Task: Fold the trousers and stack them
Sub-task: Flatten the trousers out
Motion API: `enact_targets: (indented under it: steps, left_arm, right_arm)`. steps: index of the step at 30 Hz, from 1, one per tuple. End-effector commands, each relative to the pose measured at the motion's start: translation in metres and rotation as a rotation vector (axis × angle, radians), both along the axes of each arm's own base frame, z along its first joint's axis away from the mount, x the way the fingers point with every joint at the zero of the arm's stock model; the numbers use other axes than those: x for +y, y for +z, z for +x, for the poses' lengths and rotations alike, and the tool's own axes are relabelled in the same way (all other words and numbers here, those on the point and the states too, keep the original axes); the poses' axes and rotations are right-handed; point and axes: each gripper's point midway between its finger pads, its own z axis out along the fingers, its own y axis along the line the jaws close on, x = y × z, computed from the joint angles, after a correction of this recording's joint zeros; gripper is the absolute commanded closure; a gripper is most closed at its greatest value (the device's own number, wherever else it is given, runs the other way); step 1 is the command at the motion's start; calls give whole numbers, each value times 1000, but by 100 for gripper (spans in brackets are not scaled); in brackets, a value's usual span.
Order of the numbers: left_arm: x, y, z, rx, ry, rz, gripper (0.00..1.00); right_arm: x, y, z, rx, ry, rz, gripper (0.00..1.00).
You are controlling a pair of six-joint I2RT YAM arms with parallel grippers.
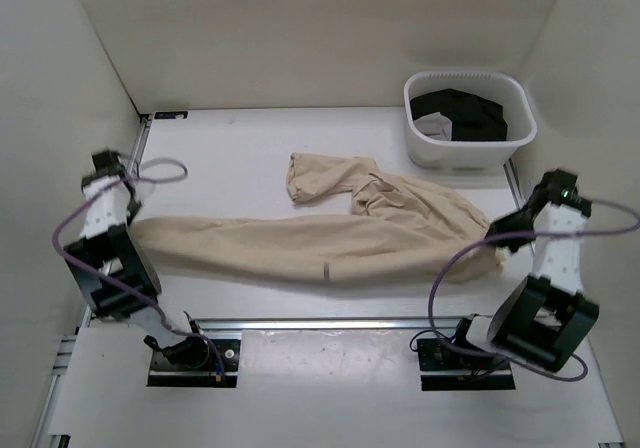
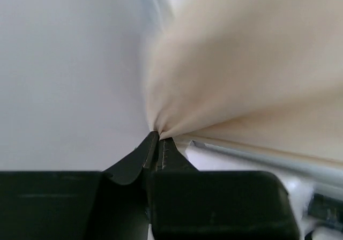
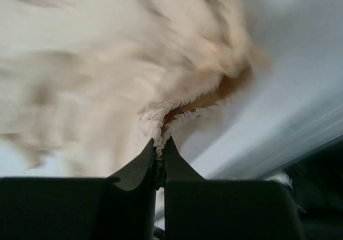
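Across the middle of the white surface [image 1: 250, 138] the trousers [image 1: 300, 243] lie stretched from one arm to the other, running left to right. At the left end the left fingers [image 2: 159, 143] are pressed together on a pinch of smooth beige cloth, which fans out from the tips up and to the right in a taut, flat sheet. At the right end the right fingers [image 3: 159, 146] are likewise closed, with a ruffled, gathered edge nipped between their tips. Beyond it the fabric opens into a soft crumpled mass, and a darker gap shows where the edge gapes. Both pairs of fingers are dark and wedge-shaped, tapering to narrow tips.

From above, one leg forms a long, fairly flat band that widens toward the right, with a small dark tag [image 1: 327, 271] on its near seam about midway. The other leg is doubled back behind it, bunched and creased, its end lying toward the far side, apart from either arm. The cloth looks matte and soft, cream to tan.

At the far right corner stands a white tub [image 1: 465, 156], a rounded rectangle, with black garments [image 1: 465, 113] inside, near the trousers but not touching them
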Motion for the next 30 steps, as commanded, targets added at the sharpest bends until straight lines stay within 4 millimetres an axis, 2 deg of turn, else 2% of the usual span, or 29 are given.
enact_targets:
  steps: [1,2,3,4,5,6,8,9,10,11,12,13,14,15,16,17,19,20,21,22,23,24,26,28,29,30]
  left_arm:
    - [30,87,109,-350,47,47,86]
    - [32,105,125,-410,66,32,86]
    - [41,158,149,-538,64,69,86]
    - [44,159,156,-530,73,61,86]
    - [47,175,162,-569,69,77,86]
    - [48,192,165,-610,66,94,86]
    - [47,194,162,-608,58,98,86]
    - [46,192,158,-594,49,99,86]
    - [40,178,146,-556,52,83,86]
    - [37,171,142,-541,41,73,86]
    - [35,163,138,-524,27,75,86]
    - [30,131,125,-447,23,47,86]
    - [27,132,113,-443,19,64,86]
    - [29,120,102,-416,24,61,86]
    - [29,91,82,-335,27,53,86]
    - [29,87,66,-310,35,61,86]
    - [36,66,36,-232,55,63,86]
    - [31,44,14,-173,60,40,86]
    - [32,35,1,-141,65,41,86]
    - [30,24,-13,-96,55,29,86]
    - [26,1,-35,-45,71,-5,86]
    - [25,-4,-42,-40,71,-3,86]
    - [16,-27,-61,4,67,-45,86]
    - [12,-35,-67,27,59,-57,86]
    - [9,-39,-68,29,56,-71,86]
    - [7,-42,-71,39,56,-78,86]
  right_arm:
    - [-41,136,131,-500,84,-125,100]
    - [-48,149,146,-514,108,-134,100]
    - [-52,169,153,-547,119,-158,100]
    - [-52,183,155,-561,120,-165,100]
    - [-54,207,157,-612,134,-202,100]
    - [-56,207,157,-607,127,-213,100]
    - [-52,200,147,-587,126,-202,100]
    - [-46,173,141,-539,130,-160,100]
    - [-43,162,139,-534,119,-139,100]
    - [-36,156,129,-534,115,-125,100]
    - [-36,141,121,-505,88,-106,100]
    - [-32,110,100,-450,64,-71,100]
    - [-30,94,89,-414,38,-49,100]
    - [-29,78,76,-381,18,-33,100]
    - [-30,70,62,-368,-20,-37,100]
    - [-20,39,41,-278,-33,0,100]
    - [-13,22,17,-217,-41,-11,100]
    - [-10,13,0,-158,-60,-5,100]
    - [-12,-1,-19,-83,-81,-40,100]
    - [-13,-5,-30,-56,-91,-69,100]
    - [-12,-10,-42,-11,-99,-80,100]
    - [-13,-18,-49,22,-104,-91,100]
    - [-9,-37,-67,93,-133,-88,100]
    - [-9,-48,-70,101,-145,-84,100]
    - [-3,-56,-75,128,-150,-54,100]
    - [-6,-56,-73,121,-165,-57,100]
